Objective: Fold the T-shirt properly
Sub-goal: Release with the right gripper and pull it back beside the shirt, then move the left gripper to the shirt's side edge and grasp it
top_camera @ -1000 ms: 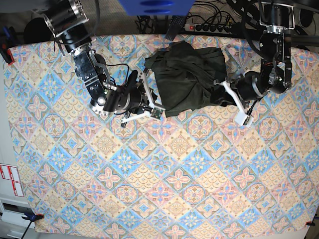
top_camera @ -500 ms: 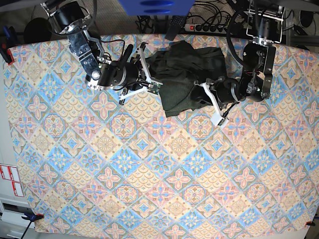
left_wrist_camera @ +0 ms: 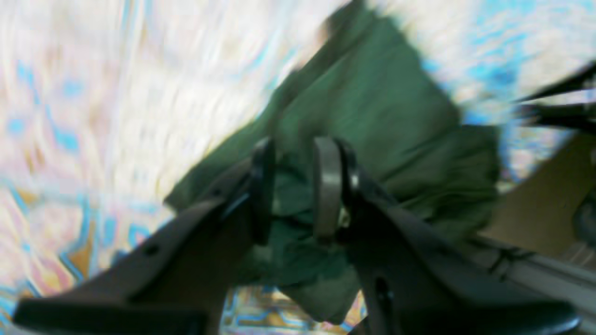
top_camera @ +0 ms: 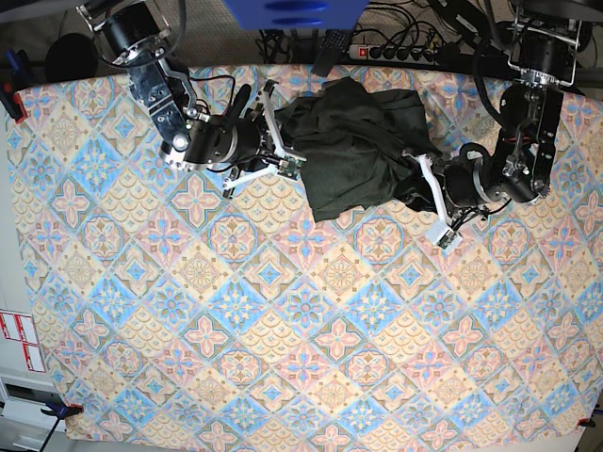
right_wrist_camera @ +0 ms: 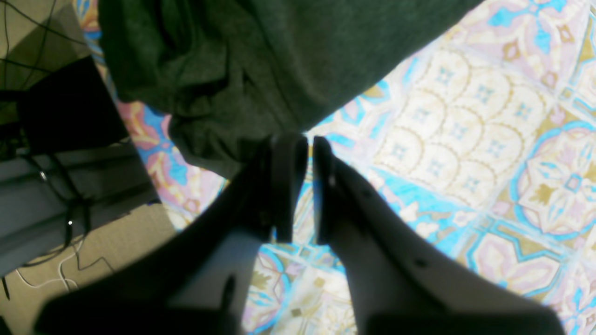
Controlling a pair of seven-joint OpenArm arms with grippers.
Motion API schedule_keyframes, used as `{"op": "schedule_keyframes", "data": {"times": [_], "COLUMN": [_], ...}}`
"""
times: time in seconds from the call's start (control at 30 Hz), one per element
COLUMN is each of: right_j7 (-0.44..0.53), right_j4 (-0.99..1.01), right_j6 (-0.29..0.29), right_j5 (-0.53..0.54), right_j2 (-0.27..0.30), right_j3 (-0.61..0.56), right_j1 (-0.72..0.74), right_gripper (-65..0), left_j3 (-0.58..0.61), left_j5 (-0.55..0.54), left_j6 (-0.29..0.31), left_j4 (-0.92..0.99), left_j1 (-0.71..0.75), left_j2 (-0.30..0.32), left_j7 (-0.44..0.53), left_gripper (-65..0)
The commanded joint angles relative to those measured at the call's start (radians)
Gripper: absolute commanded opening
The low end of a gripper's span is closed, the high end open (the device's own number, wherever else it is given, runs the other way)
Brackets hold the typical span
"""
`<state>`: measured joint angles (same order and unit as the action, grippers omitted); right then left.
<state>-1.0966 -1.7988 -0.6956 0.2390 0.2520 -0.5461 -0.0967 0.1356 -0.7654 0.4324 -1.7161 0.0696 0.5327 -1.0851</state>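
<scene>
The T-shirt (top_camera: 353, 141), dark olive and crumpled, lies bunched near the back edge of the patterned tablecloth (top_camera: 283, 330). My left gripper (top_camera: 416, 177) is at the shirt's right side. In the left wrist view this gripper (left_wrist_camera: 294, 149) is slightly open above the T-shirt (left_wrist_camera: 382, 107), with green cloth filling the gap between the jaws. My right gripper (top_camera: 285, 143) is at the shirt's left edge. In the right wrist view its tips (right_wrist_camera: 305, 139) are almost together and hold no cloth, with the T-shirt (right_wrist_camera: 260, 60) just beyond them.
A power strip with cables (top_camera: 396, 52) lies just behind the table's back edge, and a blue object (top_camera: 292, 14) hangs over the top middle. Patterned cloth covers the front and sides of the table. Floor and cables (right_wrist_camera: 56, 200) show past the edge.
The right arm rose toward the back edge, then held. The left arm swung left into the shirt and has drawn back right.
</scene>
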Motion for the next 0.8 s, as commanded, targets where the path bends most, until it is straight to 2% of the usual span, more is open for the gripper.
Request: {"op": "schedule_keyframes", "data": {"times": [0.0, 0.1, 0.17, 0.27, 0.37, 0.43, 0.57, 0.77], "right_j7": [0.014, 0.014, 0.014, 0.014, 0.016, 0.016, 0.016, 0.016], "right_j4": [-0.014, -0.014, -0.014, -0.014, -0.012, -0.012, -0.012, -0.012], "right_j6": [-0.003, -0.003, -0.003, -0.003, -0.003, -0.003, -0.003, -0.003], "right_j5": [0.010, 0.010, 0.010, 0.010, 0.010, 0.010, 0.010, 0.012], "right_j2": [0.000, 0.000, 0.000, 0.000, 0.000, 0.000, 0.000, 0.000], "right_j3": [0.002, 0.002, 0.002, 0.002, 0.002, 0.002, 0.002, 0.007], "right_j1": [0.012, 0.012, 0.012, 0.012, 0.012, 0.012, 0.013, 0.013], "right_gripper": [-59.0, -58.9, -58.9, -58.9, -58.9, -58.9, -58.9, -58.9], "left_j3": [-0.004, 0.012, 0.066, 0.158, 0.223, 0.278, 0.352, 0.384], "left_j5": [0.002, 0.002, 0.002, 0.007, 0.067, 0.125, 0.272, 0.436], "left_j6": [0.001, 0.001, 0.001, 0.001, 0.001, 0.001, 0.001, 0.001], "left_j4": [-0.020, -0.020, -0.022, -0.022, -0.023, -0.023, -0.023, -0.022], "left_j1": [0.000, 0.003, 0.003, -0.004, -0.003, -0.003, -0.004, -0.004], "left_j2": [0.036, 0.085, 0.146, 0.235, 0.283, 0.294, 0.281, 0.214], "left_j7": [0.003, -0.005, 0.001, 0.021, 0.132, 0.165, 0.170, 0.168], "left_gripper": [-45.1, -32.6, -26.6, -25.8, -25.8, -25.8, -25.8, -25.8]}}
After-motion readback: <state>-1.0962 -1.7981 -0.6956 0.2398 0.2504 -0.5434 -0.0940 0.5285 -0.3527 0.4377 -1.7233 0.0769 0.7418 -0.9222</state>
